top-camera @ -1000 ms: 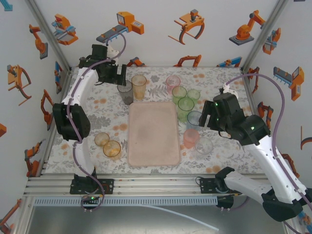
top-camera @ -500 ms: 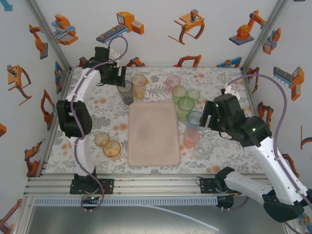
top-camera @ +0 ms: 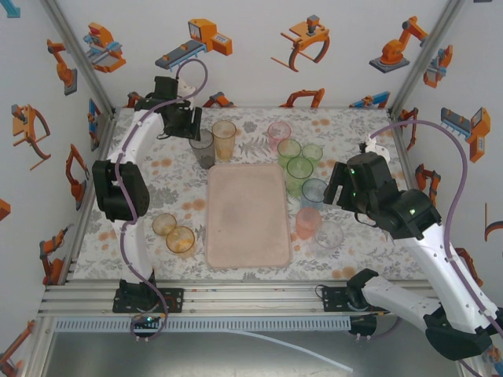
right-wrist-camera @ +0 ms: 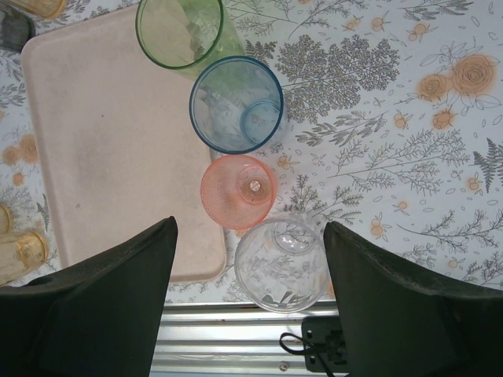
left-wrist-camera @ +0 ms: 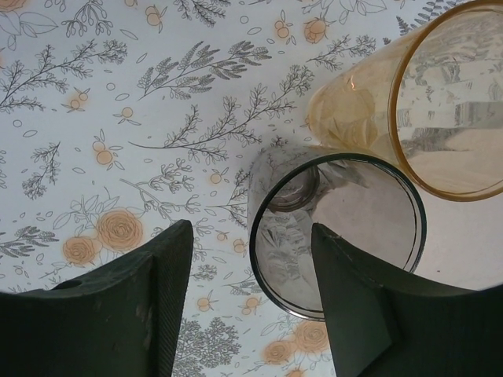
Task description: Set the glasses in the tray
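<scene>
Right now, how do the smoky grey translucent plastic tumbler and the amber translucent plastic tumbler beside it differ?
The smoky grey tumbler is dark; the amber tumbler is orange. The grey one's wall sits between the left gripper's fingers; the amber one stands beyond them, ungripped. Both stand upright on the flowered cloth.

tinted glasses [top-camera: 299, 167] stand around the flat pink tray [top-camera: 247, 216].

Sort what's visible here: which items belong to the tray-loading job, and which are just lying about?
Job: tray, grey glass, amber glass, green glass, blue glass, pink glass, clear glass.
Lying about: floral tablecloth, wall stickers, aluminium rails.
</scene>
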